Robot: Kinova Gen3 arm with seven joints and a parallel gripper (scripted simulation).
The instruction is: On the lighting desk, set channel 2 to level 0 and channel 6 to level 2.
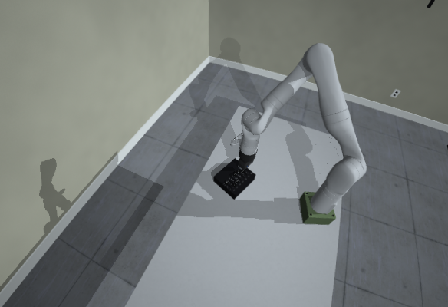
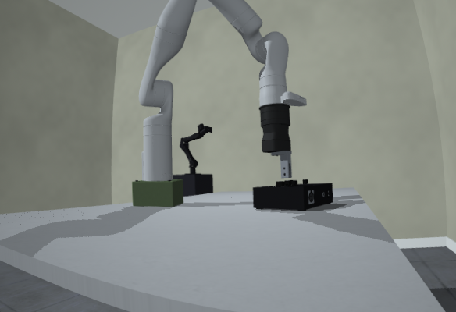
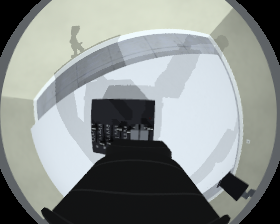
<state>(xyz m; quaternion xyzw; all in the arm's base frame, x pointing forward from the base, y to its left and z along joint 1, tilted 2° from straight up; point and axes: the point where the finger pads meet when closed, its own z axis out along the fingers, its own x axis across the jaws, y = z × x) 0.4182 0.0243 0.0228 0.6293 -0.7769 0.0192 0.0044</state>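
Lighting desk, a matte black box, sits beneath the empty, fully closed gripper hovering just above.

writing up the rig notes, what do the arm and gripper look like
A smooth, pale grey arm of rounded tubular links rises from a dark green box-shaped base. The wrist ends in a black ribbed cylinder with narrow grey fingers. No cables or markings show.
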